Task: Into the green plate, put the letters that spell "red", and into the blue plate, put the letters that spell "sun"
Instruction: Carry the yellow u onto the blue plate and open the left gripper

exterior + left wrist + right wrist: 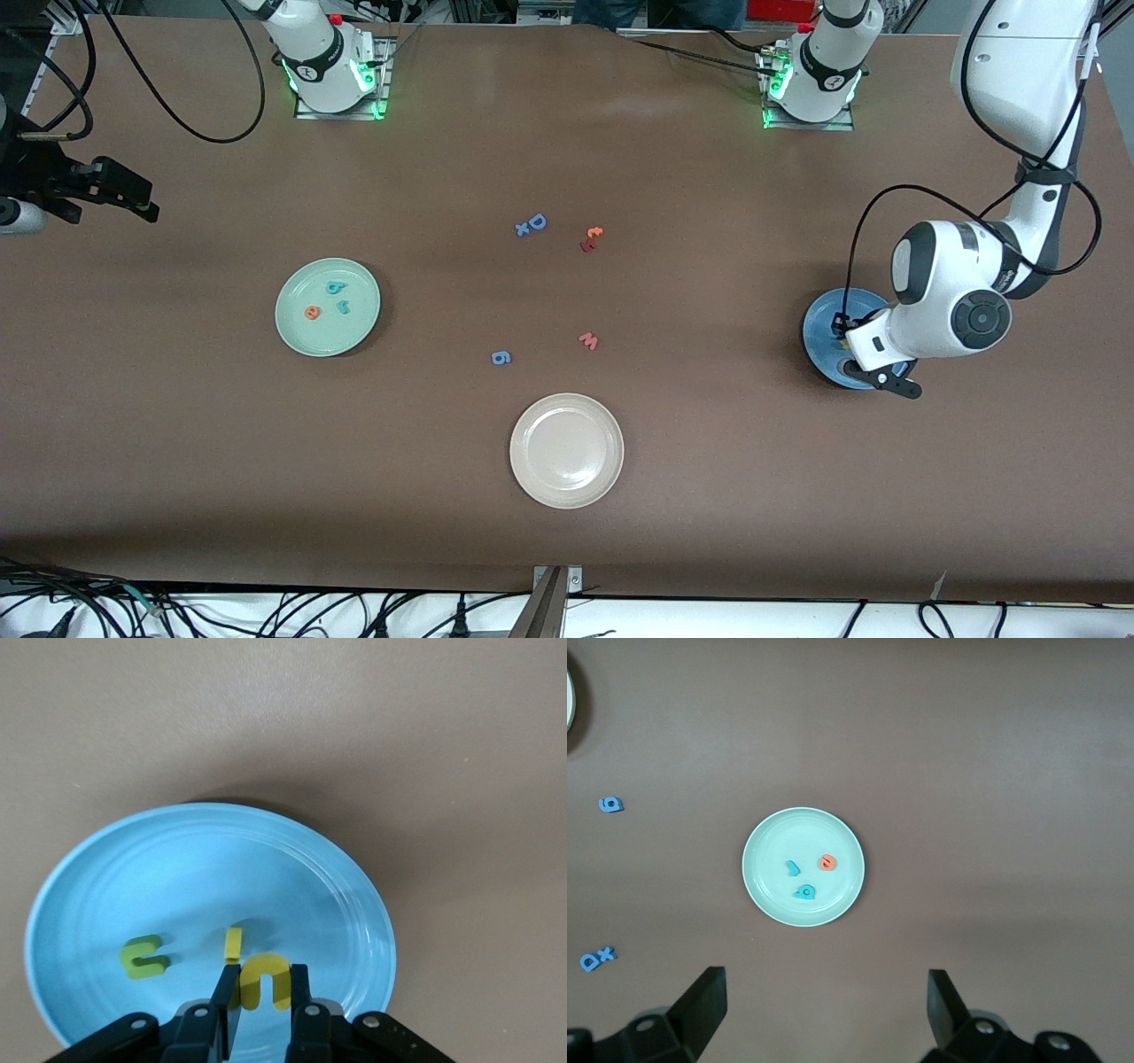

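Two hands in play. Left hand (263,992) low over the blue plate (106,895), fingers nearly together and pinched on the yellow "u" (266,981), which stands on edge between them just above the plate floor. Right beside the fingertips, a small yellow piece (233,943) stands in the plate; a little further off lies the green "n" (144,958), flat on the plate. In the front view the left arm's wrist covers much of the blue plate (822,321), which sits at the left arm's end of the bench.

Right hand (824,1010) held high, fingers spread wide, nothing in them; that arm waits. Below it, straight out from the fingertips, the green plate (766,846) with three letters lying flat inside, close together but apart: orange "e" (827,863), teal "d" (804,892), smaller teal "r" (793,868).

Outward from there, mid-bench: blue "g" (500,357), salmon-red "w" (588,340), blue capital "D" (537,221) with a small blue "x" (522,229) touching it, and an orange letter (594,233) against a dark red one (586,246). Cream-white plate (532,425) nearest the front camera, bare.
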Controlling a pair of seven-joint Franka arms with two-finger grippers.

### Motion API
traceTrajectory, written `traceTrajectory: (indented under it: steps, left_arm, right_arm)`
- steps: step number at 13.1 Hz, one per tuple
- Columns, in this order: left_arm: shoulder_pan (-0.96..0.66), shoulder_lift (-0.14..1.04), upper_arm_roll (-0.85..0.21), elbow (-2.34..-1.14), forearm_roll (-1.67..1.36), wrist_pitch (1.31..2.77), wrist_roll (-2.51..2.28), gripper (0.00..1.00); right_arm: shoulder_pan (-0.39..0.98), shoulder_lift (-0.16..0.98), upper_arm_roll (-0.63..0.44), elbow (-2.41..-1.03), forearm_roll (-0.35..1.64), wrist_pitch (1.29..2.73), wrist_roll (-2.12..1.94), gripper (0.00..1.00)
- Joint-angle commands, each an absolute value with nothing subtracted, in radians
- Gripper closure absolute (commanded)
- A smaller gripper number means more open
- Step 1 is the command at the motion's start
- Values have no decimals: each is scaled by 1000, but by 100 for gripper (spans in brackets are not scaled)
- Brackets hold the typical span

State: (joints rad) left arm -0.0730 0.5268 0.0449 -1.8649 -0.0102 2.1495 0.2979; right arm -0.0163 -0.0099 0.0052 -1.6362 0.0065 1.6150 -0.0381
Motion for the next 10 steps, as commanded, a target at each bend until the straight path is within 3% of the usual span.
traceTrajectory:
  steps: [1,5,6,8,10]
  left_arm:
    - [-80,549,44,-1850,-37,2178,278,86]
    - [-83,554,44,-1848,-35,2183,278,59]
    - [-83,554,44,-1848,-35,2183,278,46]
    - [-84,552,44,-1845,-35,2183,278,5]
    - [-84,534,41,-1839,-35,2177,278,0]
  right_arm:
    - [-28,-17,14,-1644,20,1624,-44,0]
    - [-28,-17,14,-1644,20,1624,-44,0]
    - [-28,-17,14,-1644,20,1623,-46,0]
    - [-28,-17,14,-1644,20,1623,-46,0]
    - [-28,-17,14,-1644,20,1621,-46,0]
